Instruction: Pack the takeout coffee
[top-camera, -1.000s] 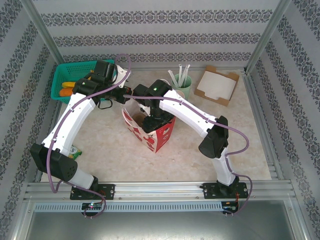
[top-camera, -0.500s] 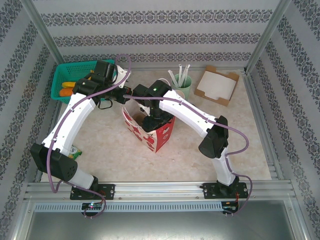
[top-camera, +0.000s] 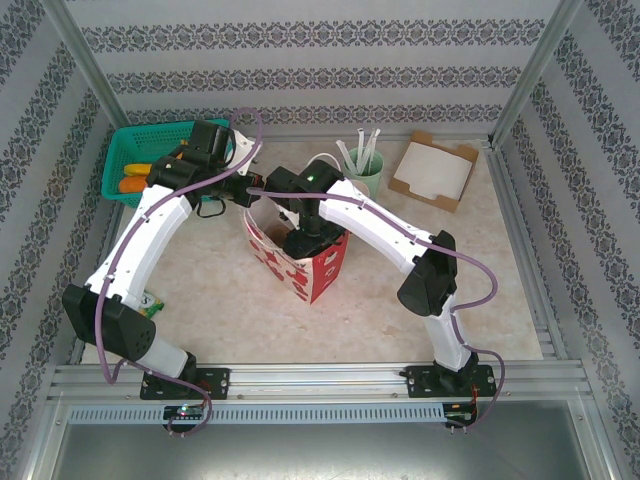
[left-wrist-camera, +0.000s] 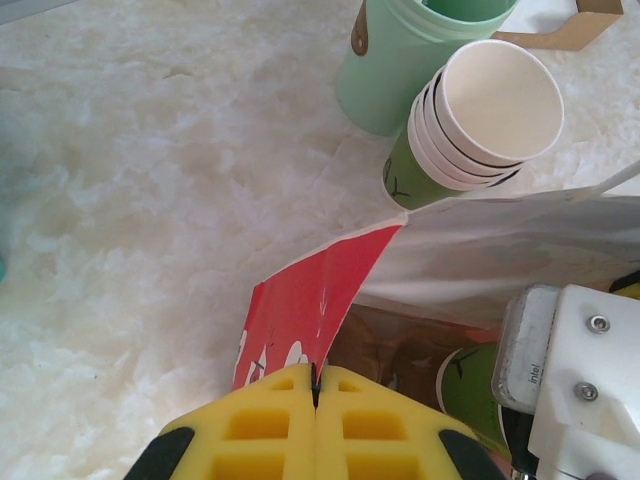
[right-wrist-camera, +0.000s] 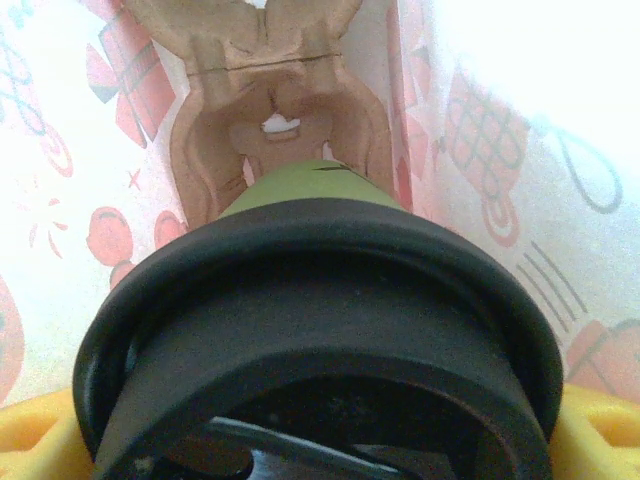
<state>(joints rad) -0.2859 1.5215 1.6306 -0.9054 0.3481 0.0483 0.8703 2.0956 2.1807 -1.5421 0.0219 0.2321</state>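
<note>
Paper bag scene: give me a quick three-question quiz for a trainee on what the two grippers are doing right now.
1. True or false: the left gripper is shut on the rim of the paper bag.
2. Where is the takeout coffee? A: on the table beside the bag. B: inside the bag, between the fingers of the right gripper. C: in the green basket.
3. What colour is the coffee's lid?
Key: 1 true; 2 B; 3 black.
</note>
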